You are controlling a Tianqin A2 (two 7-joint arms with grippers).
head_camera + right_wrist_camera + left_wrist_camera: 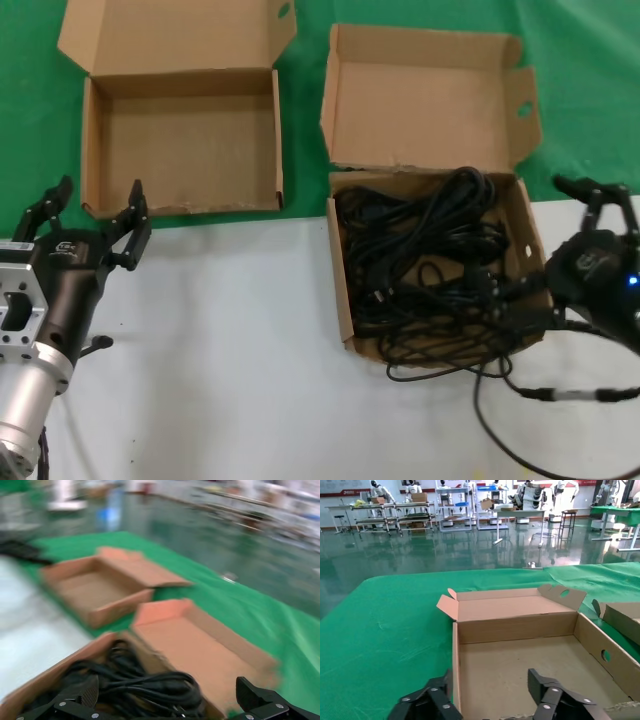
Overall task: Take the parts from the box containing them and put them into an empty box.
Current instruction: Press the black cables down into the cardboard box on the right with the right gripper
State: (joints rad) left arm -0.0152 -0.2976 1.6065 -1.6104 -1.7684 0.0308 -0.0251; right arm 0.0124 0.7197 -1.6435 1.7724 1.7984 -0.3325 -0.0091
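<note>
While my right gripper (600, 215) hangs with its jaws spread wide over the right wall of the squarer cardboard box (345, 290), the black power cables (430, 265) lie heaped in that box at the table's right side, on the white half just below the edge of the green cloth (30, 120). A few loops spill over the box's near wall onto the white surface (250, 360).

I judge the pick has not begun. To do it well I should come down on the thick middle of the tangle, close on one bundle and lift slowly, since these thin, limp, glossy cords are intertwined and could drag neighbours or the light box along.

My left gripper (92, 215), jaws parted and holding nothing, waits at the table's left side by the near wall of the empty box (92, 150), a wider, shallower tray of matte brown card with a clean-creased lid, lying on the green cloth
</note>
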